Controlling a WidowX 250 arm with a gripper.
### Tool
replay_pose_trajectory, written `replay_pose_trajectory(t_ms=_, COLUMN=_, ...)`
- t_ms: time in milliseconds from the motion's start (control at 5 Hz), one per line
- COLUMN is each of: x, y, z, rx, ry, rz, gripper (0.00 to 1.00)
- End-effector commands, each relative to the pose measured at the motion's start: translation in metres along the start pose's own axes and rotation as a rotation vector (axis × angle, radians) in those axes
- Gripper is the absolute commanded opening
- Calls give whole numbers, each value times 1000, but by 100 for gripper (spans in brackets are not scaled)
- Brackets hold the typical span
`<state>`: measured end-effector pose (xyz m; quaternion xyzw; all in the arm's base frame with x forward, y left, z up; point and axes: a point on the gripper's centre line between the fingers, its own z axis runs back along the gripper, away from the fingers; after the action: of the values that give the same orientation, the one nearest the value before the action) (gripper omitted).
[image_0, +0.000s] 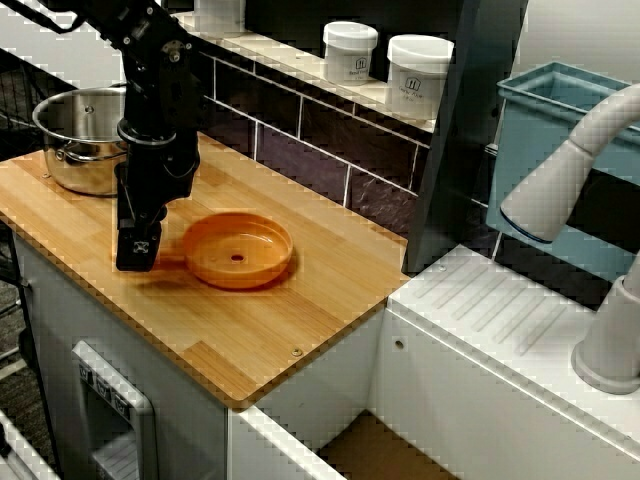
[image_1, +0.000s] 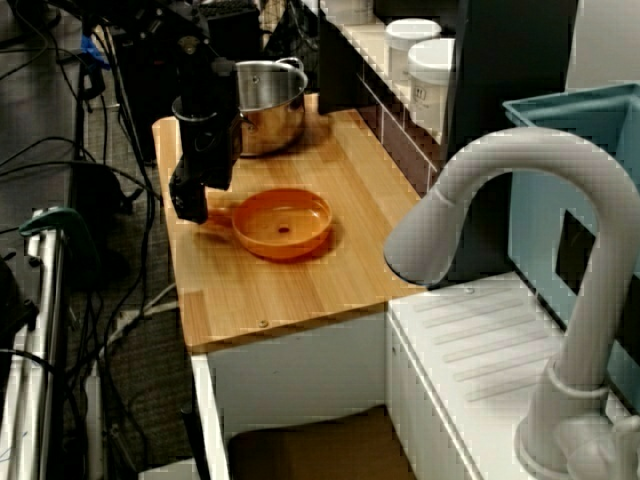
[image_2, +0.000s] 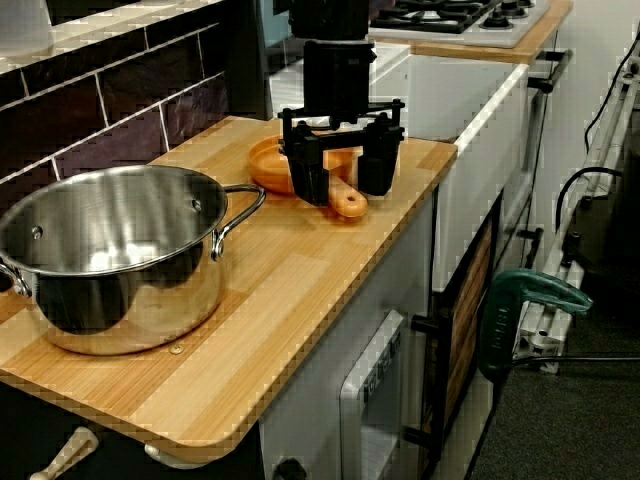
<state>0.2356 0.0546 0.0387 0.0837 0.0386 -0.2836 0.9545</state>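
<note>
In the view from above we see the gripper (image_0: 137, 250) low over the wooden counter (image_0: 300, 300), at the 9 o'clock side of the orange pan (image_0: 237, 250). In the view from behind the pot, its claw stands wide. The two black fingers (image_2: 310, 178) straddle the pan's handle (image_2: 348, 203), and we cannot tell whether either one touches it. The handle's rounded end pokes out toward 6 o'clock below the fingers. The pan sits flat and empty near the middle of the counter. The steel pot (image_0: 80, 135) stands upright at about 11 o'clock from the gripper in the view from above, well apart from the pan. Two white jars (image_0: 350, 50) stand on the tiled ledge at 1 o'clock, and a faucet (image_0: 570, 170) curves in at 3 o'clock
</note>
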Motion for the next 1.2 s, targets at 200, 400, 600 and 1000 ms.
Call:
replay_pose_trajectory(t_ms=200, x=1, y=11, z=3, rx=30, ry=-17, rz=-5, gripper=77)
replay_pose_trajectory(t_ms=400, x=-1, y=8, z=2, rx=21, ry=-18, rz=-8, gripper=0)
replay_pose_trajectory(t_ms=600, x=-4, y=7, z=4, rx=23, ry=-24, rz=-7, gripper=0)
replay_pose_trajectory(t_ms=1000, x=-7, y=6, z=7, rx=21, ry=-30, rz=-4, gripper=0)
